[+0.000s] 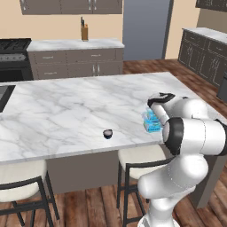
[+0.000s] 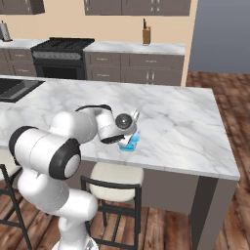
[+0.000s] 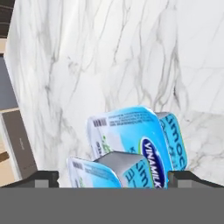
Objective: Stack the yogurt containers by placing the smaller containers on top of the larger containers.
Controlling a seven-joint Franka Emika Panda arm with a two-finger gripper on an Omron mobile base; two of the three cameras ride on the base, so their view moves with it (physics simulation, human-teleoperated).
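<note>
Two fingertips of my gripper (image 3: 113,178) stand spread wide, one at each side of the blue yogurt tub (image 3: 138,146), pinching nothing. That tub (image 1: 151,121) sits near the front edge of the marble counter (image 1: 66,111). To its left, well apart, stands the small dark cup (image 1: 107,133).

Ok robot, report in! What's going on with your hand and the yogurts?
End effector open, over the squarish light-blue yogurt tub, holding nothing. Tiny dark round cup apart on the marble counter, not stacked. Nothing between them.
</note>
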